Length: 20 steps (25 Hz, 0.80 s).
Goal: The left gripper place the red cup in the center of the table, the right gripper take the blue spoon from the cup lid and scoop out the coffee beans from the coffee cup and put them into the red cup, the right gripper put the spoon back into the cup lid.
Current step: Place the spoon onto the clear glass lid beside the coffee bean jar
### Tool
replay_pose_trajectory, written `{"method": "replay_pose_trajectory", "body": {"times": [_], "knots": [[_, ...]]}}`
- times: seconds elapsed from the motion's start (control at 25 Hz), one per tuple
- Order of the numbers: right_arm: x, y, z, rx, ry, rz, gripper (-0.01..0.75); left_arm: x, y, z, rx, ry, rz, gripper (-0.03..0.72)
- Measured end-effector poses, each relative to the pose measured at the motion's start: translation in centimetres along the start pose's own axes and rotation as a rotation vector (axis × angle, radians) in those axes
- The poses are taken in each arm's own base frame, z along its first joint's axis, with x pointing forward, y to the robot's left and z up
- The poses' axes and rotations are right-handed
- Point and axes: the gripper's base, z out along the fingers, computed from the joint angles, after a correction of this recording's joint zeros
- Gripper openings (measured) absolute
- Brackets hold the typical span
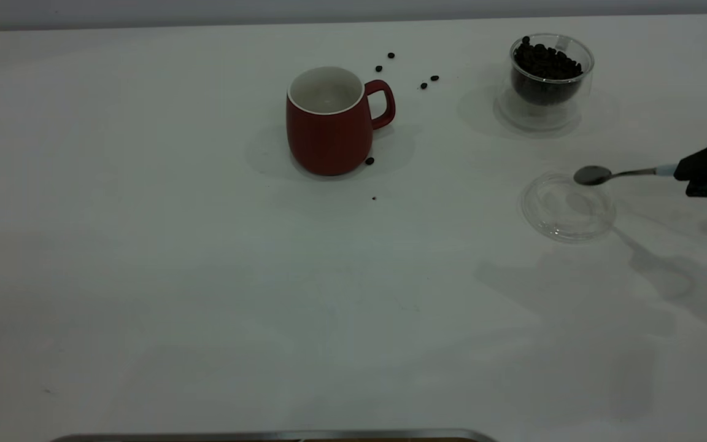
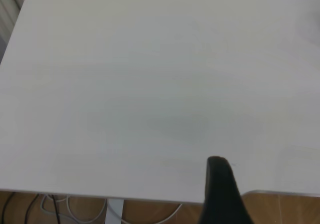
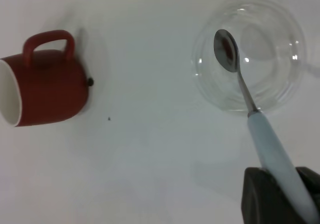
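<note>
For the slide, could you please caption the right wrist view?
Right gripper holds the blue spoon, its empty bowl over the clear cup lid; red cup stands apart.

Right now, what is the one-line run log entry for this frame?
right gripper: shut on spoon, bowl empty, over cup lid | red cup: upright, mid-table | loose beans on table | left gripper: open, empty

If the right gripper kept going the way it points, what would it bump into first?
Probably the clear cup lid. The right gripper holds the blue spoon, bowl hovering above the lid. Farther along stands the red cup, though height is hard to judge.
</note>
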Motion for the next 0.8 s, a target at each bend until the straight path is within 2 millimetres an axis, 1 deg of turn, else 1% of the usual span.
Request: {"method": "replay_pose_trajectory", "body": {"times": [0.16, 0.52, 0.8], "knots": [[-0.1, -0.6, 0.8, 0.008, 0.020, 0.018, 0.113, 0.0, 0.0, 0.0, 0.000, 0.000, 0.000, 0.532], [-0.9, -0.8, 1.6, 0.003, 0.022, 0.010, 0.113, 0.0, 0.0, 0.0, 0.000, 0.000, 0.000, 0.532], [-1.3, -1.3, 3.2, -0.043, 0.060, 0.029, 0.113, 0.0, 0.0, 0.0, 0.000, 0.000, 0.000, 0.532]]}}
